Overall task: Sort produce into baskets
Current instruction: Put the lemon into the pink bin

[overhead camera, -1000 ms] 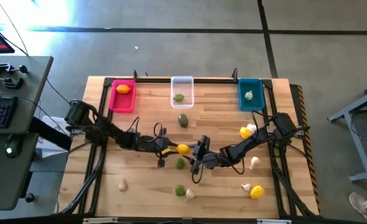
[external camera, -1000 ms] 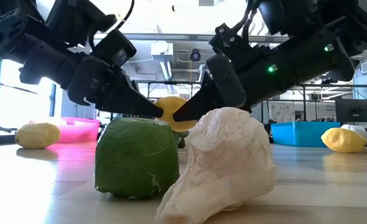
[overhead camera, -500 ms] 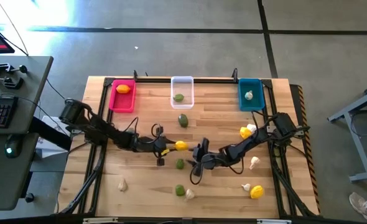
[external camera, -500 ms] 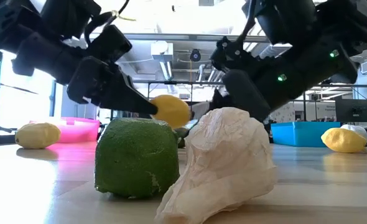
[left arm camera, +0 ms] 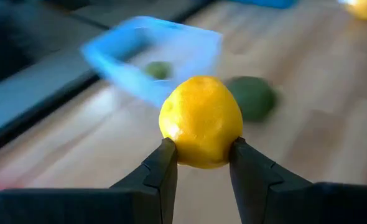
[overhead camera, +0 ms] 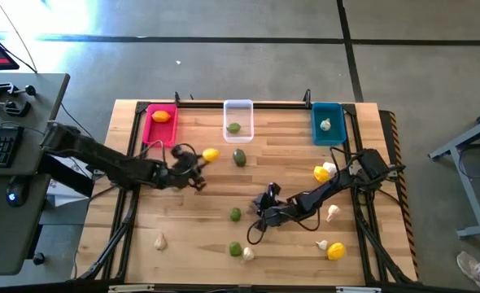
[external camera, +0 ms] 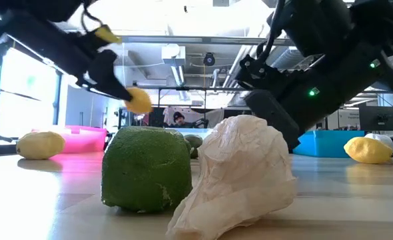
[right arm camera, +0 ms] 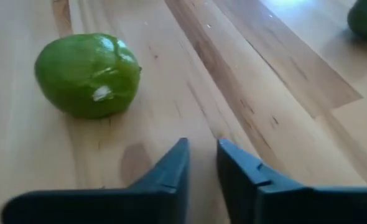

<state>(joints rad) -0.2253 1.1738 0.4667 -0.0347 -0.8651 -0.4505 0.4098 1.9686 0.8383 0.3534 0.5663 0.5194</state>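
Observation:
My left gripper (overhead camera: 201, 159) is shut on a yellow fruit (overhead camera: 211, 154), held above the table between the pink-red basket (overhead camera: 160, 134) and the clear basket (overhead camera: 238, 108). The pink-red basket holds an orange fruit (overhead camera: 161, 116), the clear one a green fruit (overhead camera: 234, 128), and the teal basket (overhead camera: 328, 137) a garlic bulb (overhead camera: 325, 124). My right gripper (right arm camera: 202, 149) hovers low over the table's middle, its fingers almost together with nothing between them. A green fruit (right arm camera: 87, 74) lies on the wood just left of it. My left gripper pinches the yellow fruit by its two opposite sides (left arm camera: 171, 144), low on the fruit, between the two fingertips. The fingers come slanting down from the table's left. The fruit is lifted clear of the table (external camera: 138, 100).
More produce lies loose on the wood: a green fruit (overhead camera: 240, 157) near the clear basket, a yellow fruit and garlic (overhead camera: 321, 172) at the right, garlic (overhead camera: 333, 213), garlic and a yellow fruit (overhead camera: 335, 251) near right, a green fruit with garlic (overhead camera: 235, 249) near the front, and garlic (overhead camera: 159, 242) near left.
My left gripper has carried the yellow fruit up and toward the far left, from the table's middle to a spot between the pink-red and clear baskets. My right gripper, which stood at that fruit a second ago, has come away from it and sunk lower.

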